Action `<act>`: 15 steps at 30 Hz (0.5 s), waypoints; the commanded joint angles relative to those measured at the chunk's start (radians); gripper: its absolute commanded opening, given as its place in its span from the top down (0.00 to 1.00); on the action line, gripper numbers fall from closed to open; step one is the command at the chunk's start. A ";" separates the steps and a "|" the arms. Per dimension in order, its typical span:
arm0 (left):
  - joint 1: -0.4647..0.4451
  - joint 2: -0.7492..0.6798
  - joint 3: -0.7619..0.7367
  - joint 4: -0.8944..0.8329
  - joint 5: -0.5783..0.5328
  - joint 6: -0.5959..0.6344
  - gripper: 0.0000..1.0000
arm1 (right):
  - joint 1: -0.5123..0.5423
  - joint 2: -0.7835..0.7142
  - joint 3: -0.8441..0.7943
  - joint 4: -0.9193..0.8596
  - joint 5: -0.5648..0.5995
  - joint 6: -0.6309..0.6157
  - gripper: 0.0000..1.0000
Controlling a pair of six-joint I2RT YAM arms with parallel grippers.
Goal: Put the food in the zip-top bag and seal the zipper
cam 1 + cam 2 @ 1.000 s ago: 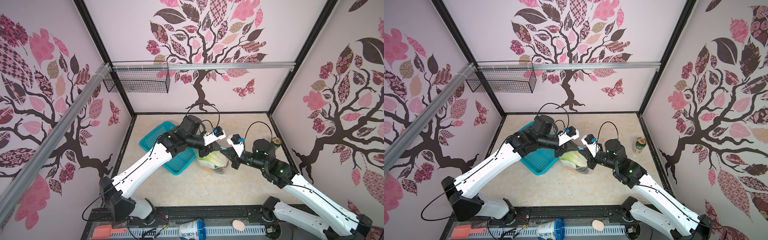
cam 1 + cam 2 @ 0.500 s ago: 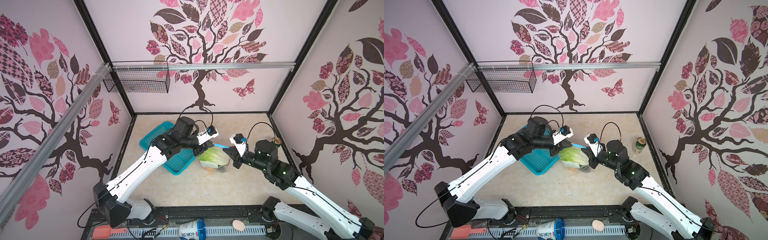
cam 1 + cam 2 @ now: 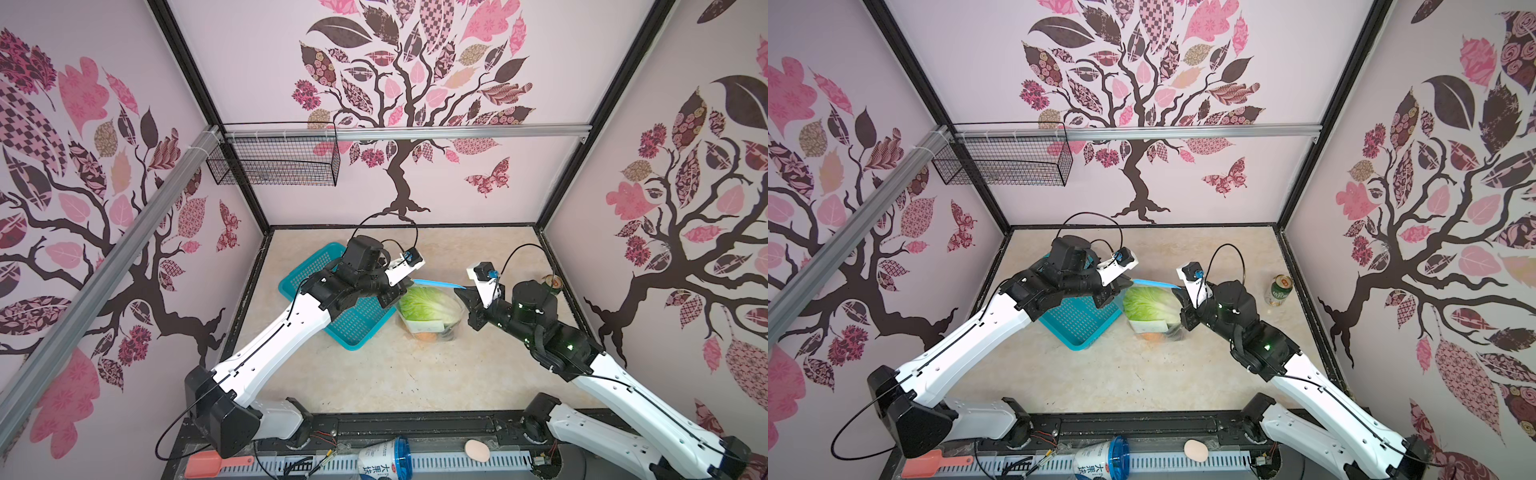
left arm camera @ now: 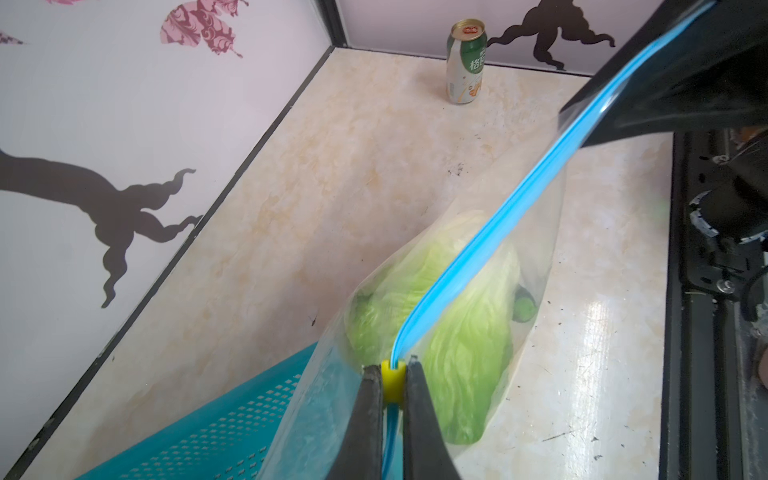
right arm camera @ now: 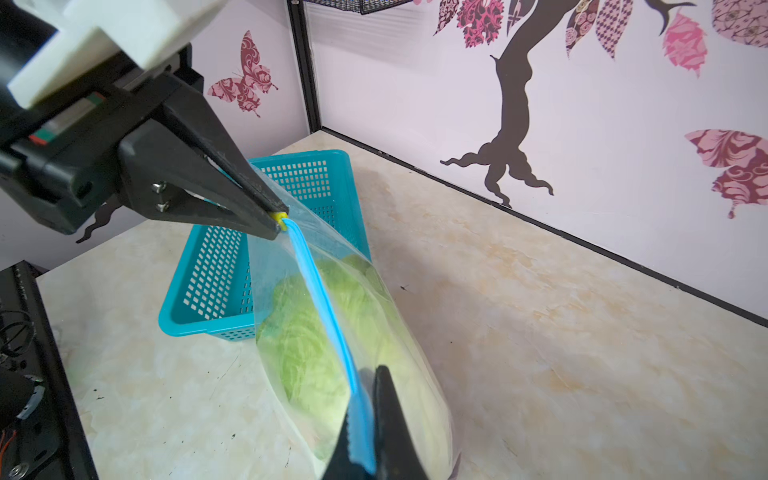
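Left wrist view — Chinese-lettered green can (image 4: 465,62) beyond the zip-top bag (image 4: 528,249)

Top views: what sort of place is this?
Probably a staged robot test booth: tree-decal walls, black frame posts, and the left arm and right arm mounted on a front rail.

The left gripper (image 3: 406,286) and right gripper (image 3: 458,292) pinch opposite ends of the blue zipper (image 3: 438,284) atop a clear bag (image 3: 453,322) holding lettuce (image 3: 424,305). A teal basket (image 3: 357,326) sits just beside it, and a can (image 3: 552,282) stands well to the right.
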 commanded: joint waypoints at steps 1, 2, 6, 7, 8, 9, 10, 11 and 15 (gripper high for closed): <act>0.057 -0.034 -0.046 -0.038 -0.130 -0.033 1.00 | -0.008 -0.028 0.035 0.040 0.119 0.026 1.00; 0.065 -0.039 -0.050 -0.039 -0.130 -0.038 1.00 | -0.008 -0.026 0.035 0.043 0.131 0.029 1.00; 0.096 -0.061 -0.065 -0.043 -0.143 -0.058 1.00 | -0.009 -0.009 0.035 0.055 0.166 0.037 1.00; 0.103 -0.064 -0.067 -0.045 -0.151 -0.063 1.00 | -0.009 -0.004 0.035 0.060 0.172 0.041 1.00; 0.111 -0.069 -0.071 -0.048 -0.157 -0.068 1.00 | -0.012 -0.001 0.035 0.062 0.178 0.040 1.00; 0.118 -0.070 -0.076 -0.048 -0.161 -0.071 1.00 | -0.011 0.003 0.037 0.064 0.180 0.041 1.00; 0.126 -0.073 -0.079 -0.049 -0.164 -0.076 1.00 | -0.013 0.008 0.038 0.067 0.180 0.041 1.00; 0.131 -0.075 -0.082 -0.048 -0.167 -0.079 1.00 | -0.016 0.011 0.039 0.068 0.182 0.042 1.00; 0.142 -0.084 -0.099 -0.043 -0.172 -0.082 1.00 | -0.034 0.017 0.037 0.073 0.184 0.049 1.00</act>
